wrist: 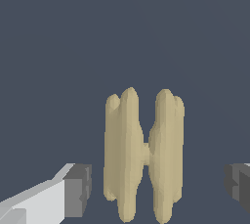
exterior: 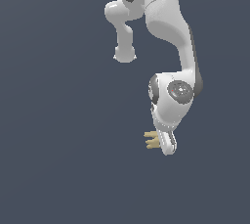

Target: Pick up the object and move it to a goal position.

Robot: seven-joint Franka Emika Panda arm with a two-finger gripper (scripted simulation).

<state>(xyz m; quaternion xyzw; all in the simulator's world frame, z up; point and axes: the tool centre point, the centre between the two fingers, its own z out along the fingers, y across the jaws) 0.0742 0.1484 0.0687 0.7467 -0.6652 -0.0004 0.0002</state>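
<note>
Approach for the grasp: gripper (wrist: pixel 156 189) open astride the object (wrist: pixel 144 154).
Neither finger touches it; next, I judge, close squarely on both bars, then lift.

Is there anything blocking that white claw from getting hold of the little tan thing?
Nothing visible does. In the wrist view the tan object sits between the two finger pads of the open end effector, with bare gaps on both sides and only plain dark ground around it.
</note>
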